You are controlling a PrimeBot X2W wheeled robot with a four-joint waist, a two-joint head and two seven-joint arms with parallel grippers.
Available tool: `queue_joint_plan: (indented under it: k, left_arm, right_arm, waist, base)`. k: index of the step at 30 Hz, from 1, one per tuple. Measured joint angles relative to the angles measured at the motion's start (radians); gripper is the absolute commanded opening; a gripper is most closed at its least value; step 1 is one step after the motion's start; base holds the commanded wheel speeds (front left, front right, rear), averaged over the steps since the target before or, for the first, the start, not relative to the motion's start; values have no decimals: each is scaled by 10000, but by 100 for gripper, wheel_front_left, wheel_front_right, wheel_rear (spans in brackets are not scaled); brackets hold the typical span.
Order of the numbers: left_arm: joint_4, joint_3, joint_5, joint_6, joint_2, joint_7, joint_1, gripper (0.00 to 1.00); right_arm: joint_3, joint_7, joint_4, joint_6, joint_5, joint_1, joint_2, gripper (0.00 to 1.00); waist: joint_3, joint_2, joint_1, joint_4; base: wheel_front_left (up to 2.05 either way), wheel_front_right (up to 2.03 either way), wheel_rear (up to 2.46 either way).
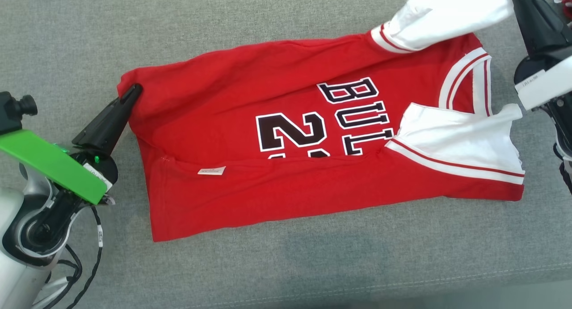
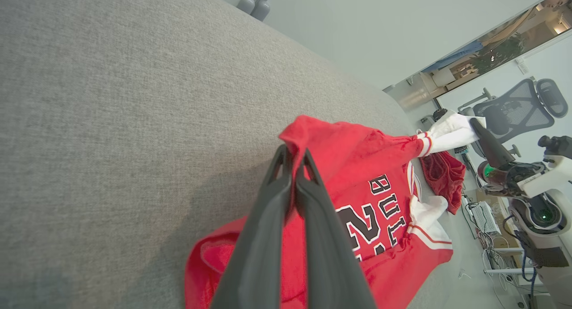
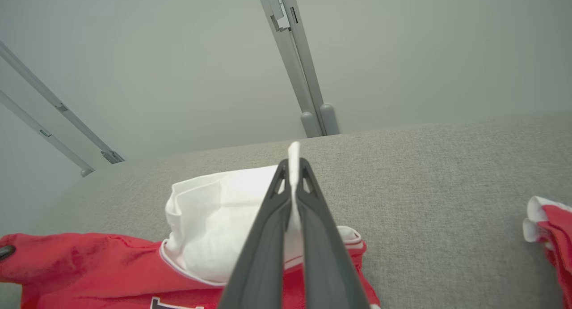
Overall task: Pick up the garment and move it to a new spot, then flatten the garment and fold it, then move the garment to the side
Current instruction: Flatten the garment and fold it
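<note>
Red garment (image 1: 286, 166), one end in left tool (image 1: 135, 90), other in right tool (image 3: 293, 163)

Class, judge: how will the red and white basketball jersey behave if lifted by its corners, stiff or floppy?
Probably floppy: the red and white basketball jersey creases and folds over itself. Likely light: the right gripper pinches its white sleeve by a thin edge.

Open grey surface (image 1: 313, 264) all around garment (image 1: 268, 90)

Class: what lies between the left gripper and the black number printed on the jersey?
In the head view, only plain red jersey cloth runs from the left gripper to the number.
</note>
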Motion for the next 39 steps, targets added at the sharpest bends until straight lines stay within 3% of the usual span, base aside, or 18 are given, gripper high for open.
queue_joint_plan:
  k: [13,30,39]
  left_arm:
    - [-169,4,-61,-4,58,-355,597,0]
    - [-94,46,-389,-8,-81,-1028,1586,0]
    - [-157,27,-387,-12,-107,-1133,1650,0]
  right_arm:
    - [-247,-10,-1129,-385,217,1513,-21,0]
    - [63,-92,-2368,-984,506,3953,441,0]
    - [-36,-94,-2945,-1099,504,4500,316,0]
  waist:
    - [-165,0,0,-48]
    - [-435,0,0,-219]
    - [-401,0,0,-263]
  base:
    - [0,0,0]
    - [0,0,0]
    - [0,0,0]
